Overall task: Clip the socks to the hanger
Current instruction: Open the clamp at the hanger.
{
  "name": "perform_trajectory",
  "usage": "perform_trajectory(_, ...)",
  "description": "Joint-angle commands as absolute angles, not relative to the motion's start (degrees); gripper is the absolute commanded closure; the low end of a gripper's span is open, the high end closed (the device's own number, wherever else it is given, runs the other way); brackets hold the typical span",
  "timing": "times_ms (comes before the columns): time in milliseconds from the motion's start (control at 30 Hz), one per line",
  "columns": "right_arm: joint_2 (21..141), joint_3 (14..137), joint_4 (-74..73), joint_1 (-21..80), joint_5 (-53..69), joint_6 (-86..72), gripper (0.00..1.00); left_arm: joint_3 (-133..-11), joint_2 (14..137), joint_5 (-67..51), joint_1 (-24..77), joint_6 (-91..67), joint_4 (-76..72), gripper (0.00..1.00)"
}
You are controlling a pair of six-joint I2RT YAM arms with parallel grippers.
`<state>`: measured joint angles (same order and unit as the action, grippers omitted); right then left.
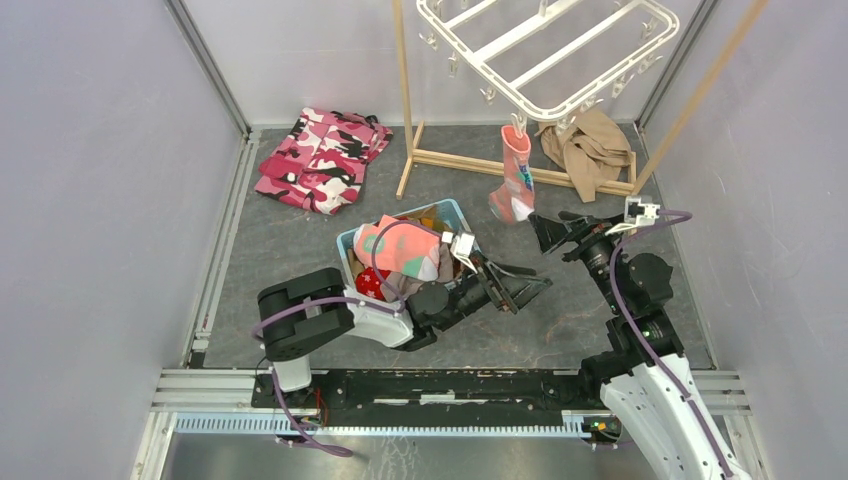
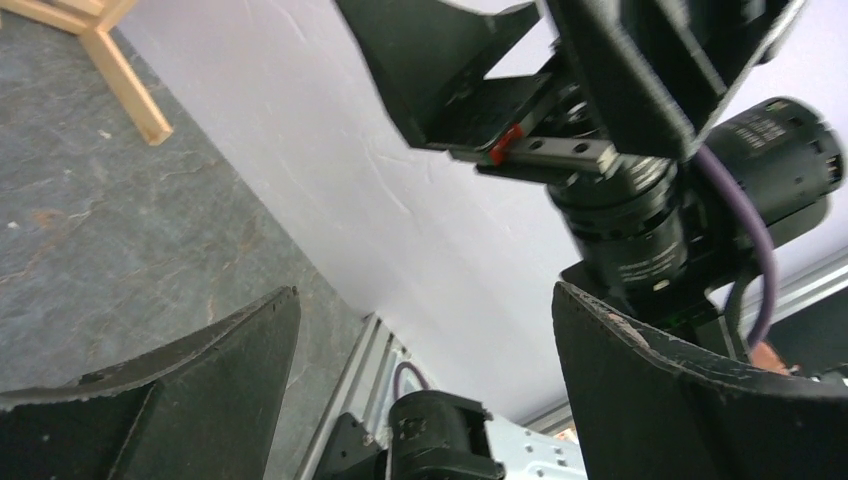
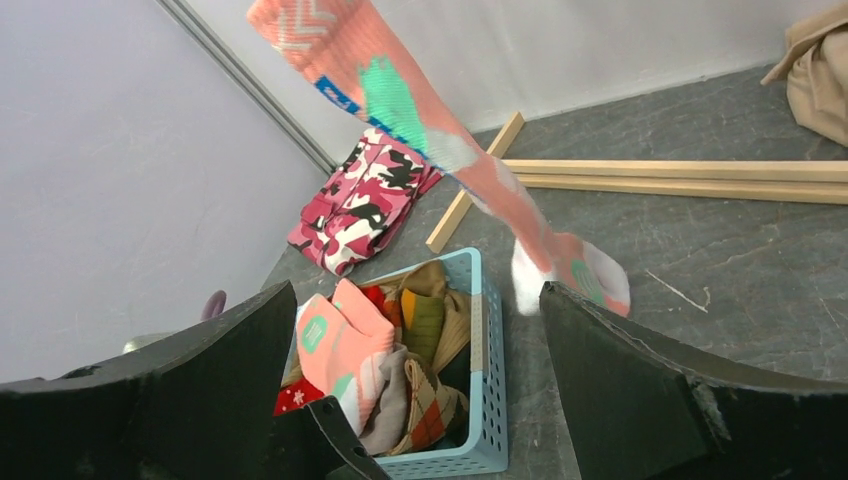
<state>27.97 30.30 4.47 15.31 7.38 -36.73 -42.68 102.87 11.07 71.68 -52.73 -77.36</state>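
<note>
The white hanger (image 1: 545, 55) hangs at the top of the scene with small clips along its rim. One salmon-pink sock with teal patches (image 1: 515, 175) (image 3: 470, 165) dangles from a clip at its near edge. More socks (image 1: 400, 250) (image 3: 345, 345) lie piled in a light blue basket (image 1: 456, 211) (image 3: 492, 380), among them a salmon one, a red one and a brown argyle one. My left gripper (image 1: 528, 292) (image 2: 427, 290) is open and empty, well above the mat to the right of the basket. Just below the hanging sock, my right gripper (image 1: 540, 235) (image 3: 417, 286) is open and empty.
A pink camouflage garment (image 1: 320, 160) (image 3: 365, 195) lies at the back left. A wooden pole stand (image 1: 405, 100) (image 3: 680, 178) has its base rails on the mat behind the hanging sock. A tan cloth (image 1: 590, 145) (image 3: 820, 70) lies at the back right. Grey walls close in both sides.
</note>
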Motion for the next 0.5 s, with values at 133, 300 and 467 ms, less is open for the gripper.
perform_trajectory(133, 27.7, 32.9, -2.7, 15.2, 0.4, -40.2, 0.02, -45.9, 107.5, 7.7, 70.5, -58.2, -93.2, 0.0)
perform_trajectory(300, 21.9, 31.1, -0.4, 15.2, -1.0, -37.8, 0.02, -50.4, 112.5, -1.1, 69.0, -60.8, -99.5, 0.0)
perform_trajectory(467, 14.7, 25.7, 2.4, 15.2, -4.9, -38.8, 0.02, -54.0, 114.9, -8.5, 67.5, -61.5, -99.5, 0.0)
